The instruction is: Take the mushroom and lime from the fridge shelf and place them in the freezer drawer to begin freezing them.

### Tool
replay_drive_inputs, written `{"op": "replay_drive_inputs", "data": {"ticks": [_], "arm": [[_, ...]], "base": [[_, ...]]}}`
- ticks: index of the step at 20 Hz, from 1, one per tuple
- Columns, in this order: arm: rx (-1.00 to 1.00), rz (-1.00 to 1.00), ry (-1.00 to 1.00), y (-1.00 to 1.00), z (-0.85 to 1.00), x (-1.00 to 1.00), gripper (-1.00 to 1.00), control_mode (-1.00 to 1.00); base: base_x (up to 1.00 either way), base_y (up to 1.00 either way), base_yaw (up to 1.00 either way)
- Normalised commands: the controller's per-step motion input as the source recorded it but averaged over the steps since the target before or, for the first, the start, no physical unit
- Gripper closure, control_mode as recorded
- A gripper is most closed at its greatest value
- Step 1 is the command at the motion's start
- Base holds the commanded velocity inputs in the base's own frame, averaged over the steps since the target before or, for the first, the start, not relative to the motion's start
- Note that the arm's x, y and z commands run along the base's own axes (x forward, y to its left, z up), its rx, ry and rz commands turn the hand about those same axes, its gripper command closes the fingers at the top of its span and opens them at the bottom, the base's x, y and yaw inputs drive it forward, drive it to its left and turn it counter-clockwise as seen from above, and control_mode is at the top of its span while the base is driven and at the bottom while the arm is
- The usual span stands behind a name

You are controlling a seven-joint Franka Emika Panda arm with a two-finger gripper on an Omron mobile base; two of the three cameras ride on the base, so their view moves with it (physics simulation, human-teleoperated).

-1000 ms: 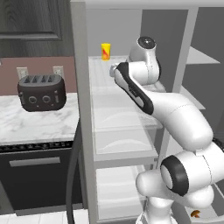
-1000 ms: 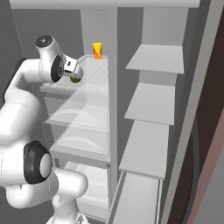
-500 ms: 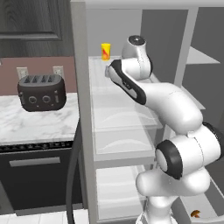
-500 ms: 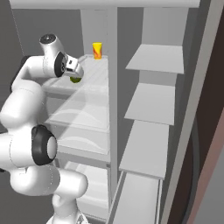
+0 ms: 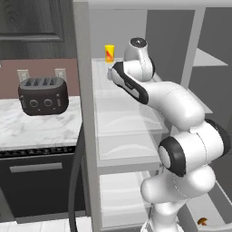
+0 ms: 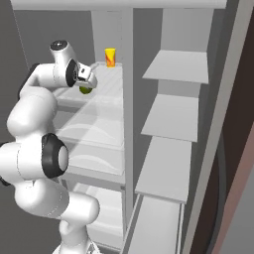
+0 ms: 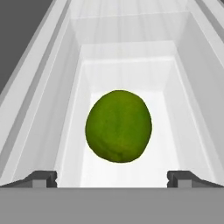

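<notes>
Since a second ago your white arm has folded its elbow back toward the base and lifted, while the hand has stayed by the top shelf. You can see the two-finger gripper (image 6: 87,83) at the front of the wide translucent whitish fridge shelf (image 6: 106,87), with the small round dark green lime (image 6: 85,90) just under its tip. From the hand camera the lime (image 7: 118,126) sits centred ahead of you, between the two dark fingertips (image 7: 41,177) but clear of both; the jaws stand spread wide and released, grasping nothing. Behind it the ridged white shelf runs away between pale walls. At the back of that shelf stands a yellow cup with a red mark (image 5: 109,53), upright and well apart from the lime. Low at the right of the left base view, the tiny brown-capped mushroom (image 5: 202,221) lies in the pale grey freezer drawer (image 5: 225,205). On the marble counter (image 5: 36,131) left of the fridge rests a dark toaster (image 5: 43,94).
</notes>
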Motion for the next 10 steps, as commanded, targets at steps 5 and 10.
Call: {"op": "replay_drive_inputs", "data": {"ticks": [5, 10], "arm": [[0.00, 0.00, 0.00, 0.00, -0.15, 0.34, -1.00, -1.00], [0.00, 0.00, 0.00, 0.00, -0.16, 0.35, -1.00, -1.00]], "base": [[0.00, 0.00, 0.00], [0.00, 0.00, 0.00]]}}
